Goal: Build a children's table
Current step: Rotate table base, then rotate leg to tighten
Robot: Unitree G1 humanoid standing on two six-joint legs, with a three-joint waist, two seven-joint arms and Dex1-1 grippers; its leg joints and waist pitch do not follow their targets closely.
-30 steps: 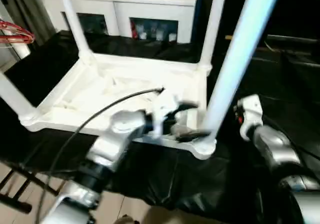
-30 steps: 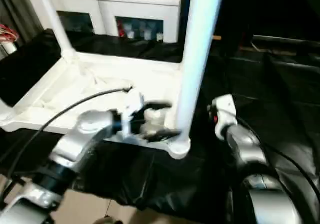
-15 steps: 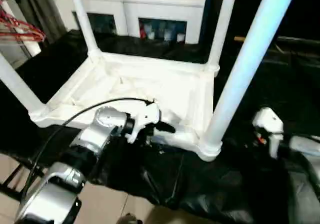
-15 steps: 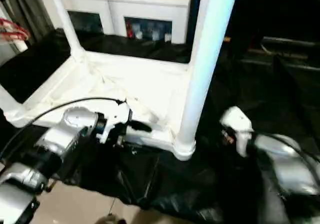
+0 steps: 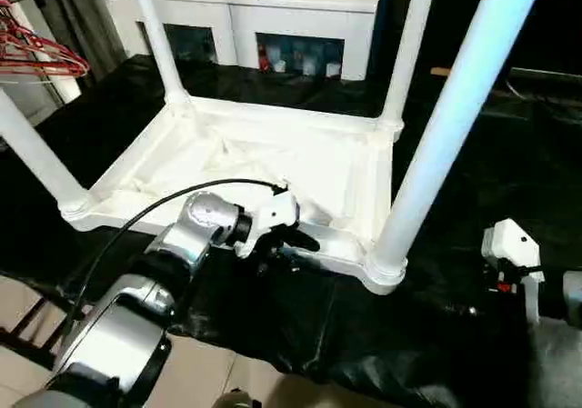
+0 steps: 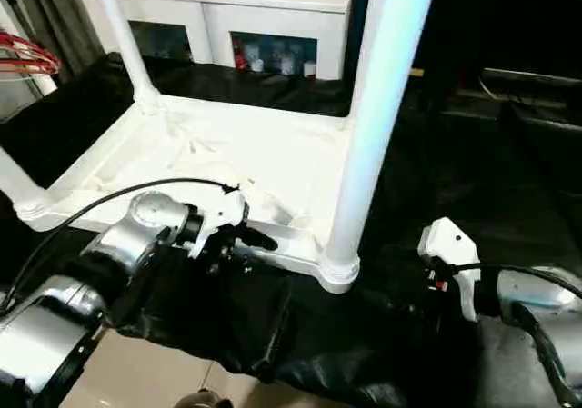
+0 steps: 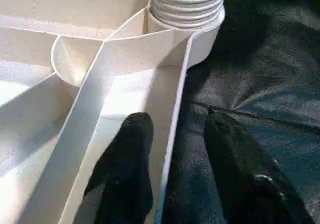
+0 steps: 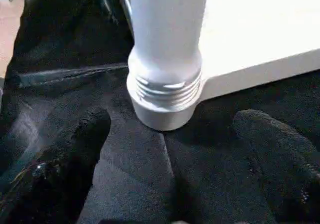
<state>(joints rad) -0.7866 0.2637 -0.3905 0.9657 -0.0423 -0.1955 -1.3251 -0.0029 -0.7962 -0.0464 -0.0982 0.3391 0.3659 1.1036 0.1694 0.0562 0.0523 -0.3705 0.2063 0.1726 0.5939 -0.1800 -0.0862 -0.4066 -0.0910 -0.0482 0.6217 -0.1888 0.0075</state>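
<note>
Table top inverted on black sheet, four legs socketed upright. Left gripper half-open, straddling near rim wall beside the near-right leg, gripping nothing. Right gripper wide, empty, facing that leg's base. Risk: clamping the rim could drag the top, tilting legs.

White cabinet with glass doors, black sheet, beige tiled floor, red hangers, grey curtain

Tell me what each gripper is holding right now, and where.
Left gripper straddles the near side wall of the white ribbed plastic tabletop, one finger inside; firm clamping can't be told. Right gripper is open, holding nothing.
</note>
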